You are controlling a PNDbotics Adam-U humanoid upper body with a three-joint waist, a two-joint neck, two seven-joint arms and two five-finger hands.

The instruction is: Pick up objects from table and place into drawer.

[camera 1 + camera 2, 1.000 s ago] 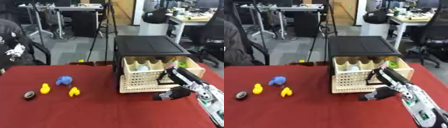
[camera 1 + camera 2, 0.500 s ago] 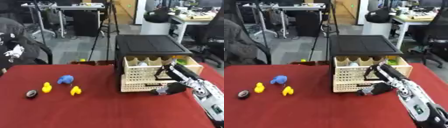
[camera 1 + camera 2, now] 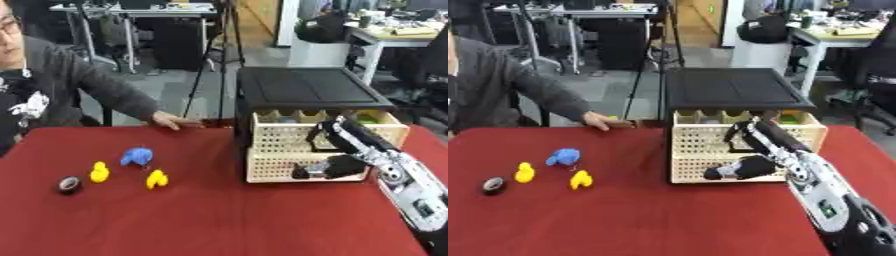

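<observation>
Toys — two yellow ducks (image 3: 156, 179), a blue figure (image 3: 136, 156) and a dark ring (image 3: 69, 184) — are seen well left of the right hand (image 3: 331, 167), closed and empty against the drawer (image 3: 280, 150).

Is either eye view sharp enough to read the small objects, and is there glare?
Left eye view: soft throughout, yellow toys and the blue one mere blobs, right hand smeared. Right eye view: equally soft; no glare on the red table, lighting even, shadows faint.
</observation>
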